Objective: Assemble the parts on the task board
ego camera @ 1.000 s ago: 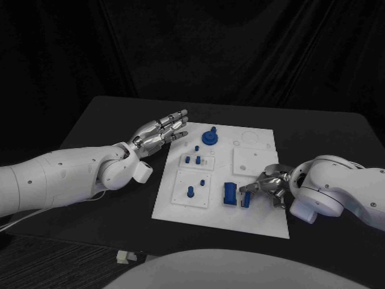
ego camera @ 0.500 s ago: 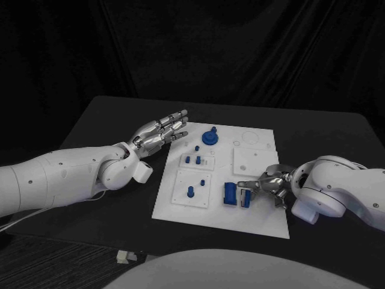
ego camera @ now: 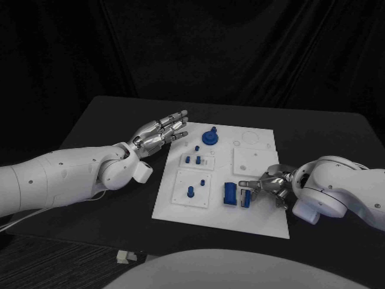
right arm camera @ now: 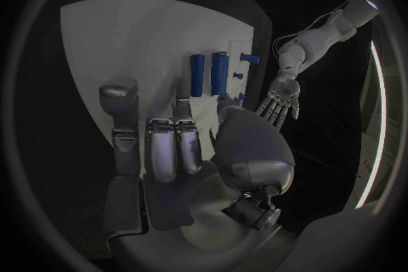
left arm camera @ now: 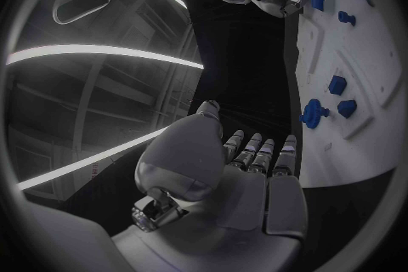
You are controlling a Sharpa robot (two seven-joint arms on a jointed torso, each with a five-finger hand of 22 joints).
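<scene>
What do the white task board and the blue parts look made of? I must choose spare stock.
Task board: looks like matte white plastic, evenly pale and glare-free, with shallow moulded recesses; painted metal can't be excluded.
Blue parts: likely plastic, possibly printed; solid, uniform blue, dull surface, no metallic shine.

Right hand (right arm camera: 174, 149) over the white task board (right arm camera: 128, 41), fingers (right arm camera: 162, 146) curled closed toward two upright-looking blue bar-shaped parts (right arm camera: 209, 74) lying side by side just past the fingertips, apart from them. Nothing held in the hand. Beyond the bars, smaller blue pegs (right arm camera: 247, 57) on the board near its far edge. Across the black table (right arm camera: 281, 13), left hand (right arm camera: 282, 96) held off the board with fingers spread and palm showing, gripping nothing.
</scene>
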